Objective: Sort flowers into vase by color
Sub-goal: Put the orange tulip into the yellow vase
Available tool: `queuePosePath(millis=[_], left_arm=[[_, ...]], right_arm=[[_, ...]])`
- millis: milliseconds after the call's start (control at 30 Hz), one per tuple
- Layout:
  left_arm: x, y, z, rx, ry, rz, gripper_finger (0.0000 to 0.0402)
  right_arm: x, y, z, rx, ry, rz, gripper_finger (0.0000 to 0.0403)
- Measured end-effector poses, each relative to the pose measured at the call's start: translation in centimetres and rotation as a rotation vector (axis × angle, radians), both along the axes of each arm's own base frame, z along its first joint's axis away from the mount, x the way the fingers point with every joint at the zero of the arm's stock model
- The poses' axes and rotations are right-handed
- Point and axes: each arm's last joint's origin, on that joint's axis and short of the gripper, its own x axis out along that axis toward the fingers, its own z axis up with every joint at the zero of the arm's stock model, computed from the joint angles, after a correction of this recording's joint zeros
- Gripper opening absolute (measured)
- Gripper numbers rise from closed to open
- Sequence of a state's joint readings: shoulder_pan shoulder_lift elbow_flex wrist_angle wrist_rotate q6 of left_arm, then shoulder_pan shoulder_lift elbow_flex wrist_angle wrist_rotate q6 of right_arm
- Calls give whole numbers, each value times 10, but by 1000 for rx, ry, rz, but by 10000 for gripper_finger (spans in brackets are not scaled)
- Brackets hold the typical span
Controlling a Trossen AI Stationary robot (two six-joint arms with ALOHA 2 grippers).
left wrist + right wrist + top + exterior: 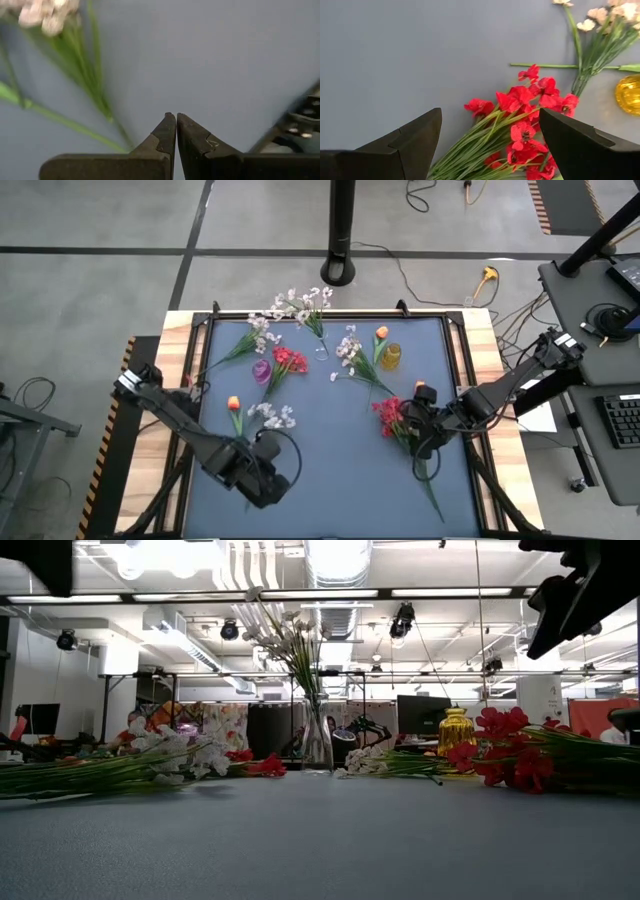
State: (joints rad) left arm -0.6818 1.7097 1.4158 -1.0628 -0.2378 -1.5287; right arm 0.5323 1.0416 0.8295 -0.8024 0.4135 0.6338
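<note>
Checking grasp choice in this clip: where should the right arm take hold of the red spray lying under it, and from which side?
Probably on the green stem bundle just below the blossoms of the red spray, coming straight down from above. It lies flat on the mat, its stems gathered in one narrow bunch. The right gripper hovers over it, jaws wide open with the blossoms between them, so it should shift to the stems and lower before closing, to avoid crushing the blooms.

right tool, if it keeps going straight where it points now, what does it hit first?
Most likely the red flower spray lying on the mat: the open right tool has the blossoms right between and ahead of its fingers. Depth is unclear; the yellow vase sits off to the side.
</note>
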Motion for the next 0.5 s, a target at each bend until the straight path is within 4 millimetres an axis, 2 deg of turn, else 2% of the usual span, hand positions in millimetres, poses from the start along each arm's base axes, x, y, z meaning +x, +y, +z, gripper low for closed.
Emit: queuePosePath(millis=[133,267,500], left_arm=[[-3,-6,-18,37,98,63,0],[-2,-8,-30,46,180,53,0],[-1,-6,-32,80,170,70,0]], right_arm=[[0,-1,0,-24,-16,-17,325],[0,-1,0,-30,-18,-20,325],[0,-1,0,-35,-18,-17,325]])
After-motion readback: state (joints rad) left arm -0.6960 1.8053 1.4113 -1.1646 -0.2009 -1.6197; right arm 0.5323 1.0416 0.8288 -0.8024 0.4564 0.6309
